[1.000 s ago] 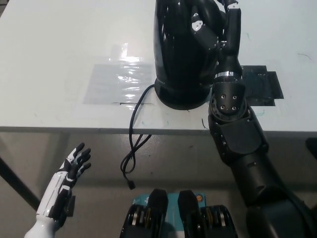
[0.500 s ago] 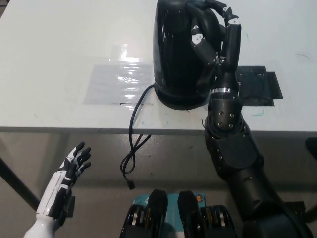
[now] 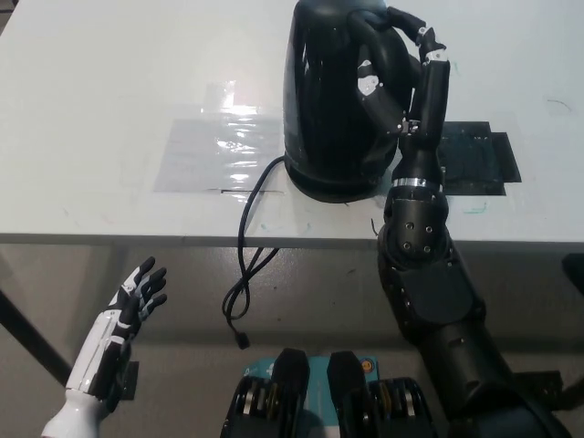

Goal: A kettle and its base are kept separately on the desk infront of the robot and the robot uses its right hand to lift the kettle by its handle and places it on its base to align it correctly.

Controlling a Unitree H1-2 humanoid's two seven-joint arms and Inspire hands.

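White desk fills the far half of the view; its near edge runs left to right across the middle. Black right arm rises from near right and reaches far over the desk edge. Black kettle stands upright at desk centre-right, close to the near edge, seated on its round base, which shows as a dark rim under the body. Right hand is on the kettle's right side, fingers wrapped around the handle. Clear glossy patch lies on the desk just left of the kettle. Black taped patch lies to its right, partly behind the arm. Black cord runs from the base over the desk edge and hangs down. White left hand rests below desk level at near left, fingers spread, holding nothing.
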